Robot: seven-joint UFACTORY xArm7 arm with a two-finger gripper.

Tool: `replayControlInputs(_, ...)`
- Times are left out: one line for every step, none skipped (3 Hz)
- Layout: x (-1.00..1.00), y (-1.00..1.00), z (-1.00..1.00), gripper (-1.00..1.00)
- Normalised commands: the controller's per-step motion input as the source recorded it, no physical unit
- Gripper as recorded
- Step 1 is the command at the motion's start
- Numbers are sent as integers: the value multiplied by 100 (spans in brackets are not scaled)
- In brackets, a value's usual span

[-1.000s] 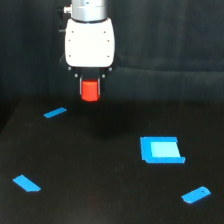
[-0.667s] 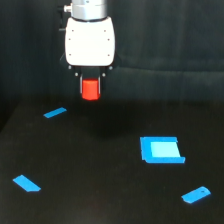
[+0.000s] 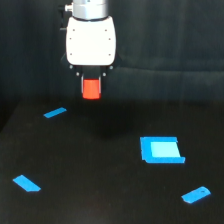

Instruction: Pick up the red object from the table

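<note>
Gripper [image 3: 91,89] jaws squeeze the red object [image 3: 91,89], holding it up above the table [image 3: 100,200] so it cannot drop.

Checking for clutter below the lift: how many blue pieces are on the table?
4: far-left sliver, near-left strip, large square right of centre, small piece near-right. None appears hidden.

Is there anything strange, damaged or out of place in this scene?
Nothing stands out. The gripper holds the red object above the table, and the four blue pieces lie flat and apart.
</note>
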Motion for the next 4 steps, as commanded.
replayControlInputs(-2, -1, -9, -100)
replayControlInputs(-3, 0, 4, -100)
replayControlInputs(-5, -2, 3, -90)
replayControlInputs(4, 0, -10, -96)
